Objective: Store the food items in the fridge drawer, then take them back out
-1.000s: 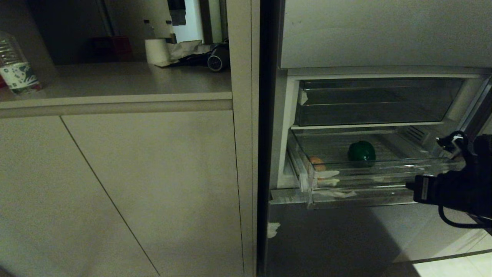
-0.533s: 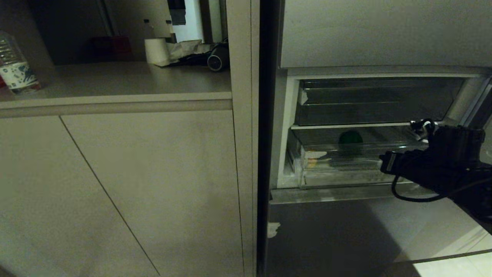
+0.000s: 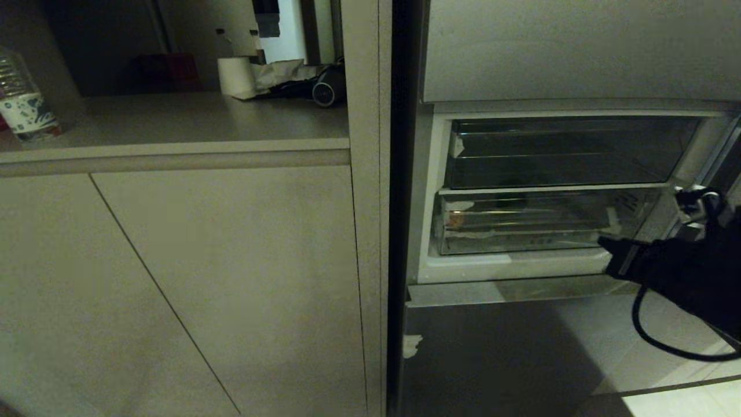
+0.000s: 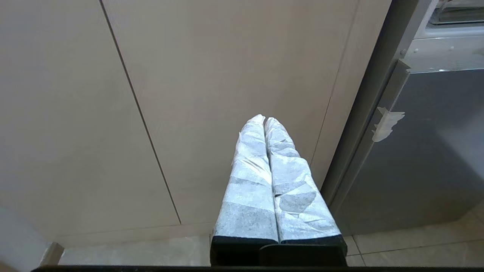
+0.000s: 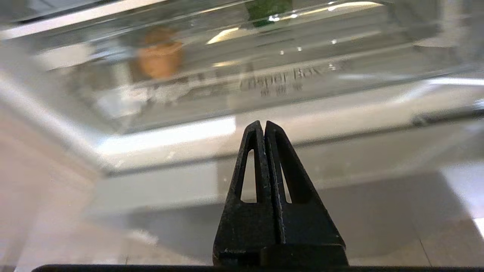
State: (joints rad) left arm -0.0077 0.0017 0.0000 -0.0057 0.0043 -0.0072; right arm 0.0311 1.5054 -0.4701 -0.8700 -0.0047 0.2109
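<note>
Cabinet doors fill the left half of the head view, a counter running above them with a water bottle at its far left edge. Right of centre the fridge stands open, a dark vertical edge dividing it from the cabinets. Beneath the shallower clear bin, the fridge drawer sits pushed into its bay, its clear front lip set back behind the white sill, leaving free room in front. Behind that lip, in the right wrist view, the tan-orange lump lies in the upper left and the green pepper at the top centre, well apart. The right gripper hangs at the right of the head view, by the drawer's lower right corner; its fingers are pressed together, holding nothing. The left gripper points at the cabinet doors, wrapped fingers together and empty.
</note>
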